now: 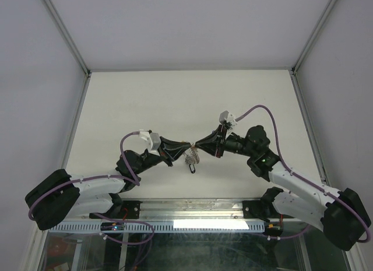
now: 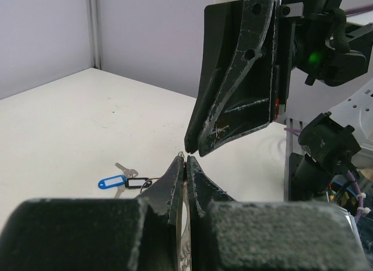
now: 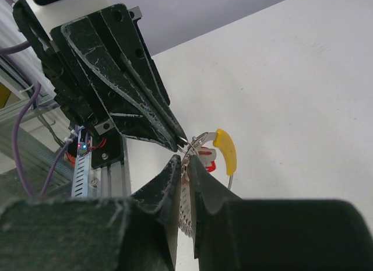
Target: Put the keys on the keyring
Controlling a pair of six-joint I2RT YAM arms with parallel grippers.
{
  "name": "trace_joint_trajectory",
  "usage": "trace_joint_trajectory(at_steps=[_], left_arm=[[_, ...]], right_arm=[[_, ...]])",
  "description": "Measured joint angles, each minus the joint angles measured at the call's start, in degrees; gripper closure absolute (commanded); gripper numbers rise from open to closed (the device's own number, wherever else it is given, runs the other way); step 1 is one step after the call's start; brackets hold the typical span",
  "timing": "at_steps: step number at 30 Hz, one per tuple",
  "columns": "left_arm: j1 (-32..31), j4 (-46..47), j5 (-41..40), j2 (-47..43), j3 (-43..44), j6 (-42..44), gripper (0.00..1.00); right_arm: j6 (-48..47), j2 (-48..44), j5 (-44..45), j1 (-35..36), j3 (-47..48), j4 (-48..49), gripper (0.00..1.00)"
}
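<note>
Both grippers meet tip to tip above the middle of the table. My left gripper (image 1: 185, 146) (image 2: 185, 156) is shut on the thin silver wire of the keyring (image 2: 184, 247). The keyring's yellow section (image 3: 226, 153) curves just past the fingertips. My right gripper (image 1: 197, 145) (image 3: 185, 160) is closing right at the ring wire. A red tag (image 3: 210, 165) hangs behind it. Keys with a blue tag (image 2: 111, 182) and a black tag (image 2: 137, 182) show below the left fingers. The cluster (image 1: 192, 158) dangles under the tips.
White tabletop (image 1: 175, 102) with grey walls on three sides. A metal rail (image 1: 192, 210) with the arm bases runs along the near edge. The right gripper's black fingers (image 2: 233, 96) fill the upper part of the left wrist view.
</note>
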Motion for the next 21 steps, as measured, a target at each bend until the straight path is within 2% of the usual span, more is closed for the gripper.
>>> trace_joint_trajectory(at_steps=[11,16,18,21], left_arm=[[0.0,0.0,0.02,0.11,0.28,0.0,1.0],[0.0,0.0,0.04,0.13,0.28,0.0,1.0],[0.0,0.0,0.04,0.13,0.28,0.0,1.0],[0.0,0.0,0.07,0.26,0.28,0.0,1.0]], right_arm=[[0.13,2.69,-0.17,2.36,-0.31,0.04,1.0],[0.13,3.06,-0.42,2.86,-0.31,0.04,1.0],[0.13,3.26,-0.76,3.06,-0.31,0.04,0.97],[0.15,3.37,-1.25,3.23,-0.31,-0.13,0.83]])
